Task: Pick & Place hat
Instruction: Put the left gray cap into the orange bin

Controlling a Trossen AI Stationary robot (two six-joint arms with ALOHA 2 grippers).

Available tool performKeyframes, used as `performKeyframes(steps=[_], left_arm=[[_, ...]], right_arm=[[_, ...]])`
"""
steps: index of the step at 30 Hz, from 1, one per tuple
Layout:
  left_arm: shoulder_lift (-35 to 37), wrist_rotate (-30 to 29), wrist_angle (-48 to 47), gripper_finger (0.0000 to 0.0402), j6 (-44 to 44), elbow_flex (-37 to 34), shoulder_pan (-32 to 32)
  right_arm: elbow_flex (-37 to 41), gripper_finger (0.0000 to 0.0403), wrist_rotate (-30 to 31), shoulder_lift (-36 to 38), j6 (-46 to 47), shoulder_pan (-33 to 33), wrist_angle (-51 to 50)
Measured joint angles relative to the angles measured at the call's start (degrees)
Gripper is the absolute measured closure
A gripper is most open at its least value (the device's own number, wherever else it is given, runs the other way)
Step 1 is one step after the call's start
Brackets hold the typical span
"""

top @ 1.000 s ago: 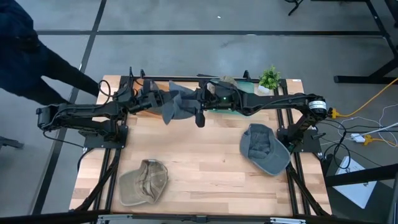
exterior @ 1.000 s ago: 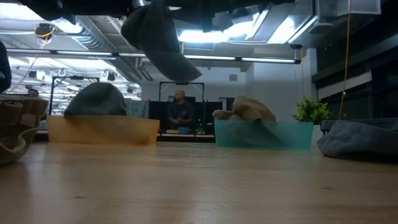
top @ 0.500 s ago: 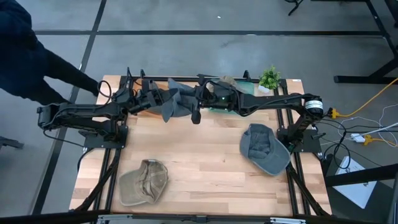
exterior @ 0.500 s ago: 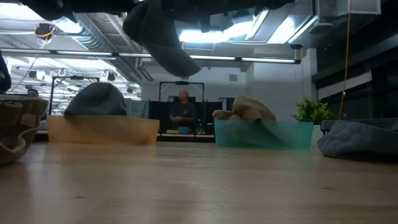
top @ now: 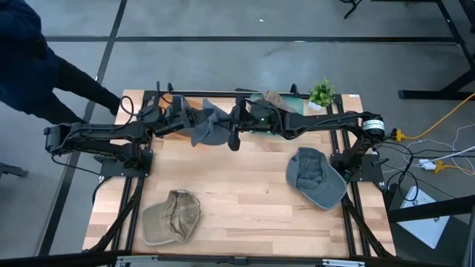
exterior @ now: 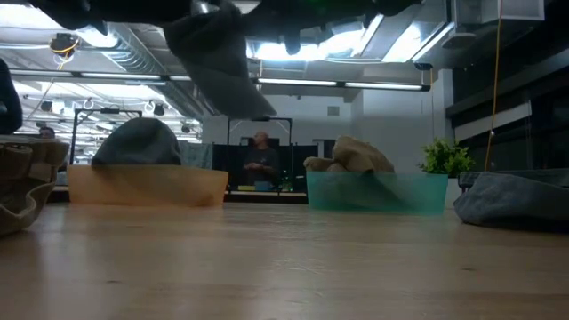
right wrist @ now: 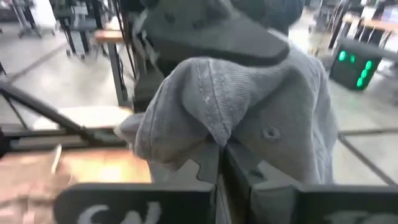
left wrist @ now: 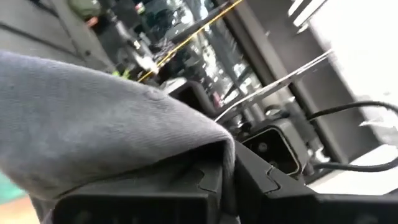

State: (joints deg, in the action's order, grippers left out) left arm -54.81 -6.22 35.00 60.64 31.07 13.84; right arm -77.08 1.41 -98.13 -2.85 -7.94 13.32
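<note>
A grey hat (top: 208, 124) hangs in the air over the far middle of the table, between my two arms. My left gripper (top: 191, 119) is shut on its left side and my right gripper (top: 231, 127) is shut on its right side. In the low view the hat (exterior: 216, 53) droops from the top of the picture, clear of the table. A second grey hat (top: 315, 176) lies on the table at the right. A tan hat (top: 172, 216) lies near the front left. My left gripper holds a fold of the grey cloth (left wrist: 186, 134), which drapes over its fingers (left wrist: 155, 199) and hides the place of contact. The hat is lifted clear of the table. My right gripper pinches a bunched fold of the hat's cloth (right wrist: 211, 134) between its two fingers (right wrist: 202, 162), coming level from the table's right. The hat hangs slack, clear of the table.
An orange bin (exterior: 147, 185) with a dark hat and a teal bin (exterior: 378, 191) with a tan hat stand along the far edge, a small plant (top: 321, 93) beside them. A person's dark sleeve (top: 37, 67) shows beyond the table's far left corner.
My right gripper has moved a little toward the table's left and shut on the hat's right side. The hat stays lifted; its hanging part has swung slightly leftward in the low view.
</note>
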Motion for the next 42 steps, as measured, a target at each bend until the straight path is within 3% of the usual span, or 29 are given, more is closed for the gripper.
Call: performKeyframes(steps=[6, 15, 21, 28, 42], left_arm=[[3.2, 6.3, -8.9, 0.0345, -1.2, 0.0, 3.7], [10.1, 7.6, -21.6, 0.0275, -1.3, 0.0, 7.6], [7.9, 7.8, -21.6, 0.0261, -0.4, 0.0, 2.9], [2.9, -3.1, -21.5, 0.0259, 6.9, 0.0, -1.6], [-4.1, -1.4, -10.6, 0.0178, 4.2, 0.0, -3.2]], right_arm=[[0.0, 0.0396, 1.1, 2.1, -0.1, -0.3, -8.2], [0.0, 0.0399, 2.1, 3.5, 4.7, -3.5, -16.1], [0.0, 0.0399, 2.2, 3.5, 5.6, -4.2, -15.8], [0.0, 0.0397, 1.6, 3.5, 5.4, -4.2, -17.8], [0.0, 0.0396, 3.1, 3.5, 7.4, -4.2, -22.6]])
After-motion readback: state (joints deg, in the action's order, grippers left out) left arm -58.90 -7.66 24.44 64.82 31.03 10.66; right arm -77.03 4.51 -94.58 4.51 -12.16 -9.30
